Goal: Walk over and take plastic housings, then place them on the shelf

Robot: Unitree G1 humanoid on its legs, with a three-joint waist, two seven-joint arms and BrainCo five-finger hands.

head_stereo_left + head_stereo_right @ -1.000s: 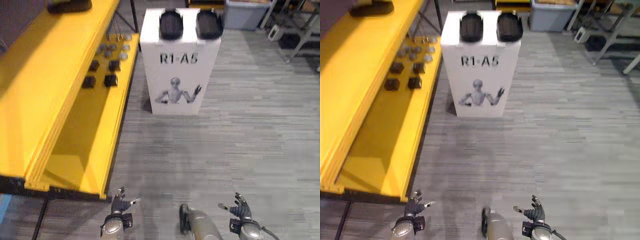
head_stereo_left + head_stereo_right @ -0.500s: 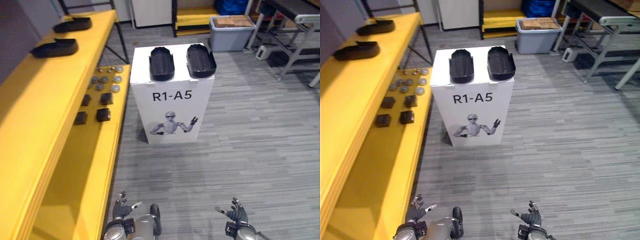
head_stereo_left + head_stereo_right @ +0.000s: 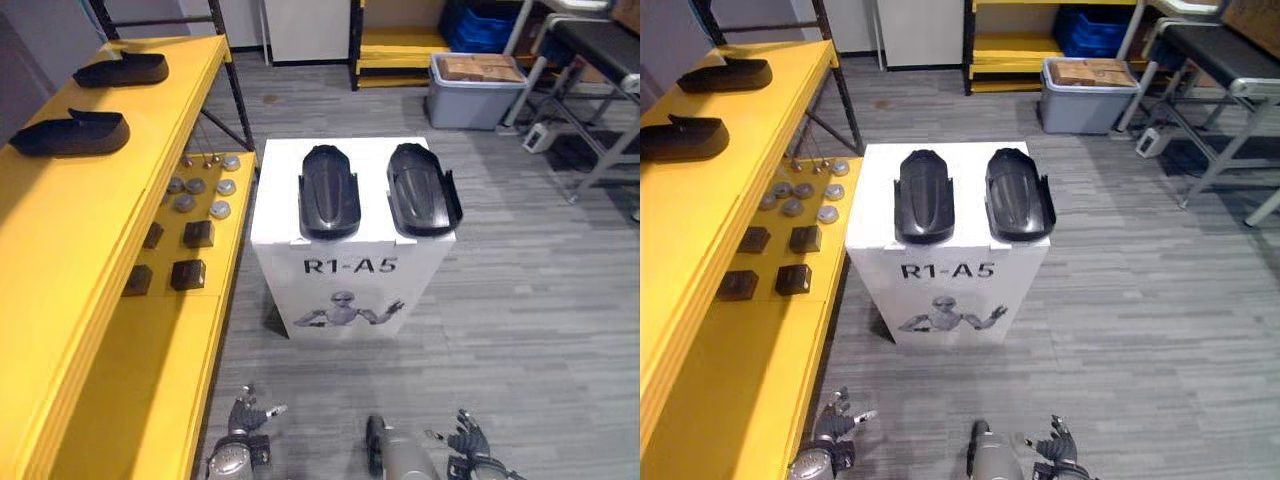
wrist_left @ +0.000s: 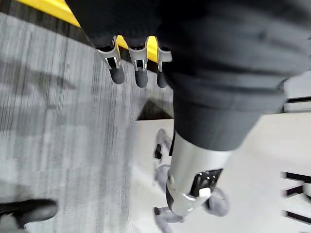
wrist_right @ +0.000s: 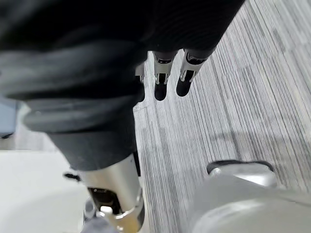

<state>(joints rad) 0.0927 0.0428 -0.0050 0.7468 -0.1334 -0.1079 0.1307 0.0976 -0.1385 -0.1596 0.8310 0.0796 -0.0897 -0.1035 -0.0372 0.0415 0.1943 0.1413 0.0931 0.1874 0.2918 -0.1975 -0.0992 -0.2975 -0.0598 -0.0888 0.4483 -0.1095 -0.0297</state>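
here, a long yellow shelf [image 3: 70, 240] runs along the robot's left, with a white box-shaped worktop [image 3: 275, 215] just beside it on the grey floor [image 3: 520, 300]. a grey bin [image 3: 475, 90] stands farther back. four black plastic housings are counted: a worktop pair [image 3: 329, 190] lying side by side, and a shelf pair [image 3: 70, 133] on the upper board. four dark blocks [image 3: 199, 233] sit on the lower board. the left robot hand [image 3: 243, 415] and right robot hand [image 3: 467, 437] appear low in the eye views. the wrist views make clear that the left fingers [image 4: 116, 73] and right fingers [image 5: 160, 87] are straight and empty.
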